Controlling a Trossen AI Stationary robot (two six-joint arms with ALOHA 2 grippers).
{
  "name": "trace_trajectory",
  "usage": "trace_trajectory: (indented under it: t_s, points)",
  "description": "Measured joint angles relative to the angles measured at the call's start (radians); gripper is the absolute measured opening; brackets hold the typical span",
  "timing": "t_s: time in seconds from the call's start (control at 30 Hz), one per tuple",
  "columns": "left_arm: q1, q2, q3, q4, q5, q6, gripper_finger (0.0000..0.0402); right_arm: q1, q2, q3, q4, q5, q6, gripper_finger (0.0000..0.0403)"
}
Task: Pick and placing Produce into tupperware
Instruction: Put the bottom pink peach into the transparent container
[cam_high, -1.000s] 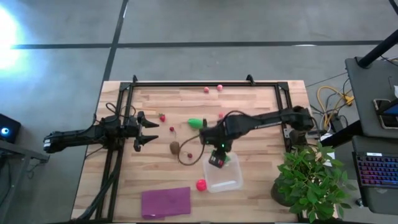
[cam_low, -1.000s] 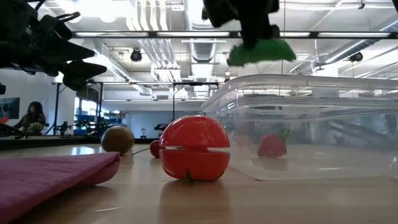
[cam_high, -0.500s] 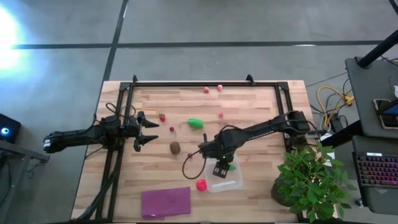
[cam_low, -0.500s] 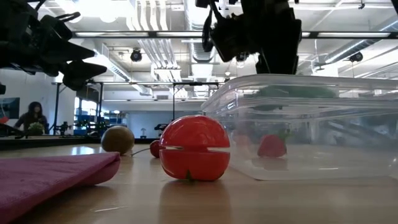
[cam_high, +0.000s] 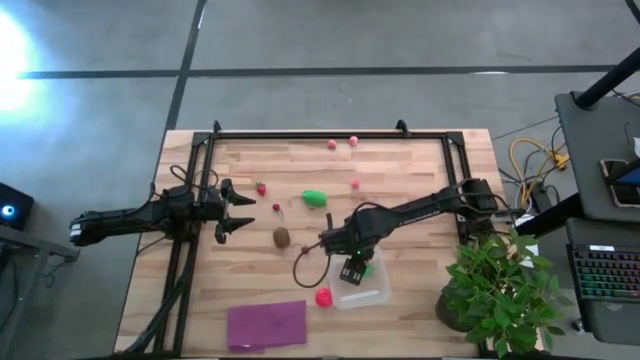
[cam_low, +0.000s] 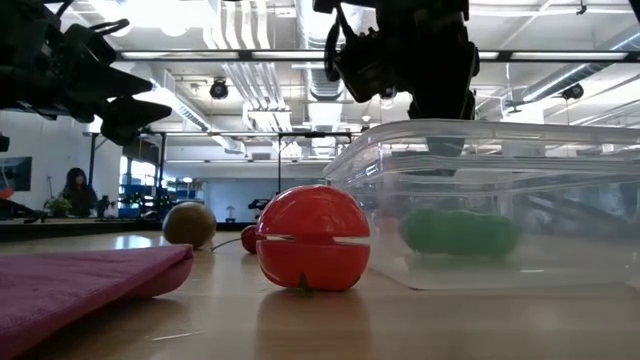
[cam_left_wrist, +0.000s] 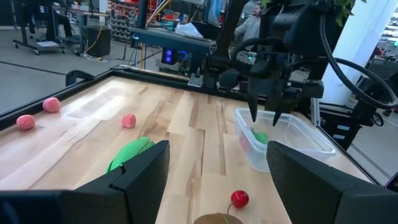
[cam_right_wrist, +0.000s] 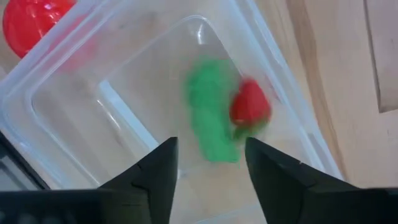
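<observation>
The clear tupperware (cam_high: 368, 290) stands near the table's front edge. Inside it, a green oblong piece (cam_right_wrist: 210, 118) lies on the floor (cam_low: 460, 232) beside a red berry (cam_right_wrist: 250, 104). My right gripper (cam_right_wrist: 208, 180) hangs open just above the container's rim (cam_low: 445, 110), fingers pointing down, touching nothing. A second green piece (cam_high: 316, 198), a brown kiwi ball (cam_high: 282, 237) and a red ball (cam_high: 323, 297) rest on the wood. My left gripper (cam_high: 240, 212) waits open at the table's left, pointing level.
A purple sheet (cam_high: 267, 324) lies at the near edge, left of the container. A potted plant (cam_high: 500, 290) stands at the right. Small berries (cam_high: 261, 188) (cam_high: 331, 144) dot the far half of the table. A black frame (cam_high: 300, 133) borders the far side.
My right gripper has come down and toward the near edge, over the tupperware, with the green piece. It has let go of the piece, which has fallen from rim height onto the container's floor.
</observation>
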Motion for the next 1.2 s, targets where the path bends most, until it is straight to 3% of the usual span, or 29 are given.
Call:
trace_trajectory:
  t_s: [0.23,0.37,0.53,0.83,1.2]
  points:
    - [0.000,0.000,0.000,0.000,0.000,0.000,0.0255,0.004,-0.019,0.021,-0.051,0.134,0.023,0.0250]
    - [0.000,0.000,0.000,0.000,0.000,0.000,0.0255,-0.016,-0.051,0.092,-0.109,0.233,0.010,0.0266]
    - [0.000,0.000,0.000,0.000,0.000,0.000,0.0255,-0.163,-0.098,0.138,-0.110,0.150,0.010,0.0260]
    - [0.000,0.001,0.000,0.001,0.000,0.000,0.0255,-0.488,-0.048,0.113,-0.154,0.160,-0.073,0.0254]
    - [0.000,0.002,0.000,0.000,0.000,0.000,0.0255,-0.590,0.088,0.106,-0.062,0.138,-0.165,0.0254]
